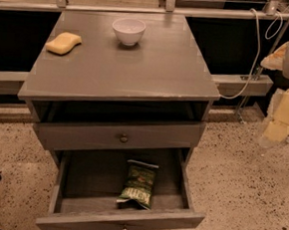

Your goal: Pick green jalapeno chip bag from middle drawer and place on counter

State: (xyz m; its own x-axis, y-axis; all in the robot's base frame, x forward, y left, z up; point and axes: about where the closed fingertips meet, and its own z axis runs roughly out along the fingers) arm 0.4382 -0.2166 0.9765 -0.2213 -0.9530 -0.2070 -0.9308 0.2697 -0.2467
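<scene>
The green jalapeno chip bag [138, 184] lies flat on the dark floor of the middle drawer [121, 222], which is pulled wide open at the bottom of the cabinet. The bag sits right of the drawer's centre, its whitish top edge pointing to the back. The counter [138, 66] is the grey wooden top above it. My gripper [282, 112] shows as a blurred pale yellow and white shape at the right edge of the view. It is well to the right of the cabinet, at about the height of the counter's front edge, and far from the bag.
A yellow sponge [63, 42] lies at the counter's back left and a white bowl [128, 31] stands at its back centre. A narrower drawer front with a round dark knob [123, 138] sits above the open drawer. White cables [253, 55] hang at the right. The floor is speckled.
</scene>
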